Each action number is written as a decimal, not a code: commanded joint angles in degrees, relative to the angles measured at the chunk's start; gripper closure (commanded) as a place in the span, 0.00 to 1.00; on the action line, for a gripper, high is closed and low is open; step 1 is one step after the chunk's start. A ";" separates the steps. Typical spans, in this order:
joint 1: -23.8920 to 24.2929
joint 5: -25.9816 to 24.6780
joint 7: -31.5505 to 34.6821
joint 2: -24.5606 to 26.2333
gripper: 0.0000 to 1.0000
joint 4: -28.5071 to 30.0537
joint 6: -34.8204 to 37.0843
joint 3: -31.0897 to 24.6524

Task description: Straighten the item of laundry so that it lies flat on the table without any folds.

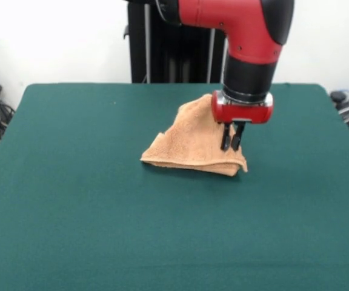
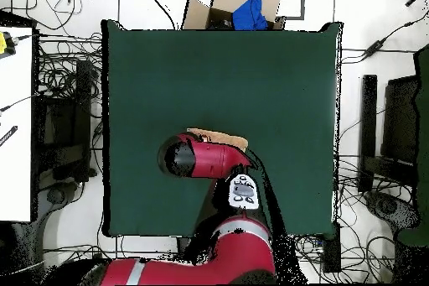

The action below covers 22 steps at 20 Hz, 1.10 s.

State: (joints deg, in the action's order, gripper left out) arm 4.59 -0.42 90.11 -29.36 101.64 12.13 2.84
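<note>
Pinching the crumpled towel seemingly, tool fingers nearly together — overhead, arm hides most of it.

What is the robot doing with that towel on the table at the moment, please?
The red Sawyer arm is working on an orange-tan towel that lies crumpled and folded over near the middle of the green table, not yet flat. The gripper is down at the towel's front corner, its fingers close together and apparently pinching the cloth. From overhead the arm hides most of the towel, so only a strip shows.
</note>
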 commanded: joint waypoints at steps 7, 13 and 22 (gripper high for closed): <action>5.22 -1.04 5.85 -10.32 1.00 8.64 4.74 -5.46; 6.16 -0.77 5.20 -13.15 1.00 9.57 7.04 -5.96; 9.38 -0.99 2.89 -17.82 1.00 12.70 9.61 -8.02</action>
State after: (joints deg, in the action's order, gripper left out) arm 12.02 -0.46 90.11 -43.54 109.67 14.80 1.75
